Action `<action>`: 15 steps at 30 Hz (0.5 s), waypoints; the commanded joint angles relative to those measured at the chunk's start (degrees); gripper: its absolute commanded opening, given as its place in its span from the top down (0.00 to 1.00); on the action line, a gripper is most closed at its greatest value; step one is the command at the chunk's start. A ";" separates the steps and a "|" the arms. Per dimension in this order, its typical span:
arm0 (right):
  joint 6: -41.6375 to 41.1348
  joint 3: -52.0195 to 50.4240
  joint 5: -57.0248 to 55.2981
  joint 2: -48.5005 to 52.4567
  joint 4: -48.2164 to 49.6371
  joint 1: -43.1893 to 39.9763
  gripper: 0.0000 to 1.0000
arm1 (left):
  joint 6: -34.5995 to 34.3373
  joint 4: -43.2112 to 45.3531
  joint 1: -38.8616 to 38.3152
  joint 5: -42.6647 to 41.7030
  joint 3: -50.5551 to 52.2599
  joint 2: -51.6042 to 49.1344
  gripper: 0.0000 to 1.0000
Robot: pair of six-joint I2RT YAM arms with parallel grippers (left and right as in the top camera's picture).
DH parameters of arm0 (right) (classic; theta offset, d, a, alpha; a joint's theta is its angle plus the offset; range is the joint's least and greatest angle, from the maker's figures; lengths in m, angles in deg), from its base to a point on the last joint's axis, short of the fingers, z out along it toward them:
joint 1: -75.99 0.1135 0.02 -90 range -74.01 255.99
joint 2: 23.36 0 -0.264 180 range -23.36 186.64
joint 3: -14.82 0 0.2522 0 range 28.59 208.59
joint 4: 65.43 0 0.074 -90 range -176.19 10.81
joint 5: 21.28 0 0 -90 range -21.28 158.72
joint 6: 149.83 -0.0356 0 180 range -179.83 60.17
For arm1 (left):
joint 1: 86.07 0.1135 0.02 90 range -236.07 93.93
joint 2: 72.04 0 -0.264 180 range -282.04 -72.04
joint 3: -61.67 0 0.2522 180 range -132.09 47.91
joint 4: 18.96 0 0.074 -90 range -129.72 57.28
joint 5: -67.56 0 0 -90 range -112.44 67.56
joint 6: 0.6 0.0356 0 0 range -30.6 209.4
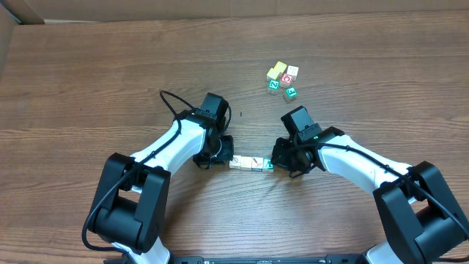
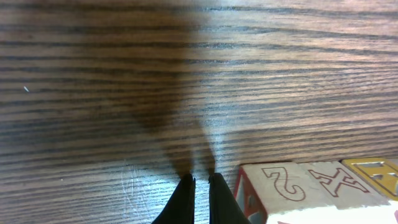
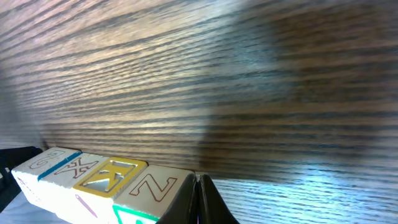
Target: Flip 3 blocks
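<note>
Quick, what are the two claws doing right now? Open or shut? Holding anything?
Left claw: shut, holding nothing, beside one end of the blocks.
Right claw: shut, holding nothing, beside the other end.

The overhead camera looks straight down on the table [image 1: 352,44] from well above, with the far side at the top of frame. The left wrist camera sits low and very close to the wood, looking out past the left gripper [image 2: 201,186] at bottom centre. The right wrist camera is equally low and close but tilted, and looks out over the right gripper [image 3: 198,190]. All three views share the row of blocks [image 1: 249,163] at near centre. The row sits lower right for the left wrist and lower left for the right wrist.
</note>
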 commanded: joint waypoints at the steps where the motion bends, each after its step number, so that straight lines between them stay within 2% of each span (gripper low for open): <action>1: -0.31 -0.61 0.46 -0.55 0.72 1.16 0.96 | -0.39 -0.85 -0.37 -0.52 0.33 -0.61 0.96; 15: -0.50 -0.61 -1.29 -0.52 3.13 2.75 0.95 | -0.66 -4.31 -0.24 5.66 0.33 -0.61 0.96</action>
